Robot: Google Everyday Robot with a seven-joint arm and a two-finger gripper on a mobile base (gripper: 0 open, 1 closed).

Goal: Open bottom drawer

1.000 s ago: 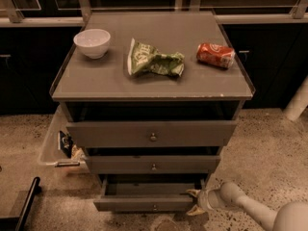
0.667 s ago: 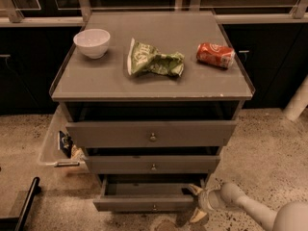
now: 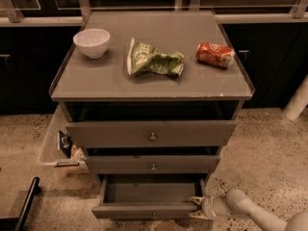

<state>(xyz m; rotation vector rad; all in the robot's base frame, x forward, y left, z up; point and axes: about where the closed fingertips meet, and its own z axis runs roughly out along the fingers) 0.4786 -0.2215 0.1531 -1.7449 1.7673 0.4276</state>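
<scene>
The grey cabinet has three drawers. The bottom drawer (image 3: 144, 210), the slimmest front, is pulled out furthest and its empty inside shows; a tiny knob sits at its front centre. The mid-sized drawer front (image 3: 152, 164) and the tallest one (image 3: 152, 134) above it stand slightly out. My gripper (image 3: 196, 208) is low at the bottom drawer's right front corner, its pale fingers touching the corner of the front panel. The arm (image 3: 250, 211) comes in from the lower right.
On the cabinet top (image 3: 110, 83) lie a white bowl (image 3: 91, 42), a crumpled green chip bag (image 3: 153, 59) and a red can (image 3: 215, 55) on its side. A clear bin (image 3: 57, 146) stands at the cabinet's left. A black bar (image 3: 26, 203) lies lower left. A white post (image 3: 297, 100) stands at right.
The bottom drawer has slid a little further out toward the camera, and my gripper has moved with its right front corner.
</scene>
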